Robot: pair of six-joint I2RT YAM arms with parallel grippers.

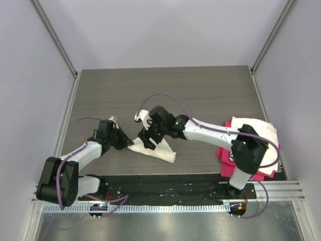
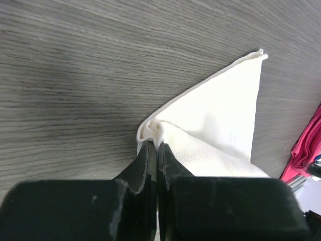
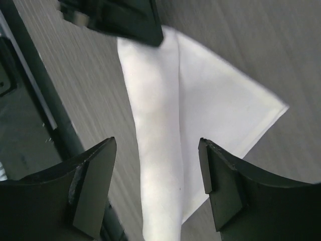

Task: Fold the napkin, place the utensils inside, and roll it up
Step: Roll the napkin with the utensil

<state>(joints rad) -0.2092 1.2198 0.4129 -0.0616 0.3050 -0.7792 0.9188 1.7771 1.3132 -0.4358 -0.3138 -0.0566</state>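
The napkin (image 1: 163, 153) lies near the table's front edge as a cream-white roll with a flat triangular flap still spread beside it. My left gripper (image 1: 128, 142) is at the roll's left end, and its tips (image 2: 156, 146) are shut on the bunched napkin (image 2: 220, 115) corner. My right gripper (image 1: 148, 140) hovers just above the roll. In the right wrist view it (image 3: 157, 145) stands open, straddling the rolled napkin (image 3: 155, 100) without touching it, with the left gripper (image 3: 115, 20) dark at the top. The utensils are hidden.
A pink cloth (image 1: 224, 153) lies at the right front with a folded white cloth (image 1: 261, 131) on top, partly behind the right arm. The pink cloth (image 2: 306, 145) edges into the left wrist view. A black rail (image 1: 165, 186) runs along the table's near edge.
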